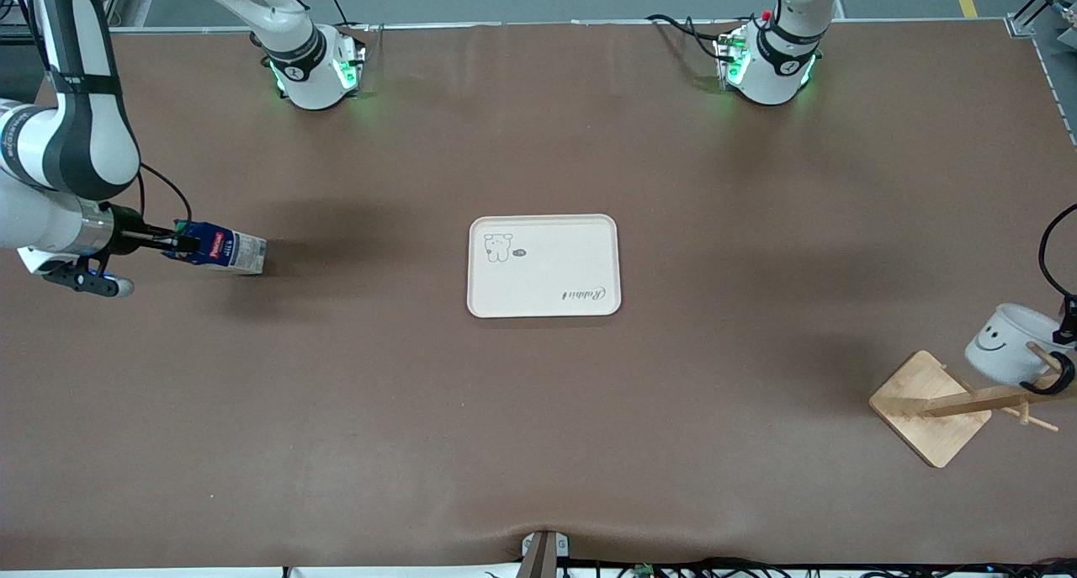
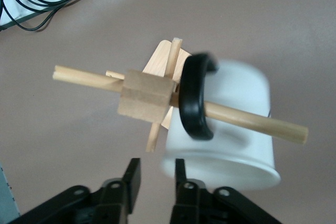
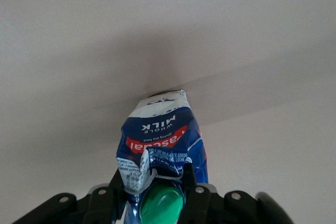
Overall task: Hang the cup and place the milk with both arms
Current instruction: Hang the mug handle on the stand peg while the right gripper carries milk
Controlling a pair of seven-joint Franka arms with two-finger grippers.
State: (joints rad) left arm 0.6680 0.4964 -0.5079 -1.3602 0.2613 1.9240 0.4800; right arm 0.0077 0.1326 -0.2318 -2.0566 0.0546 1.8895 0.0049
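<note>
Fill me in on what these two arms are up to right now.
The right gripper is shut on the milk at the right arm's end of the table; the white tray in the middle holds nothing. At the left arm's end, the cup hangs by its black handle on a peg of the wooden rack, and the left gripper is open beside the cup's rim.

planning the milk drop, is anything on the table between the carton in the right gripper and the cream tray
Nothing visible. The right gripper is shut on the dark blue milk carton with the green cap at the right arm's end of the table, and only bare brown tabletop lies between it and the cream rectangular tray.
</note>
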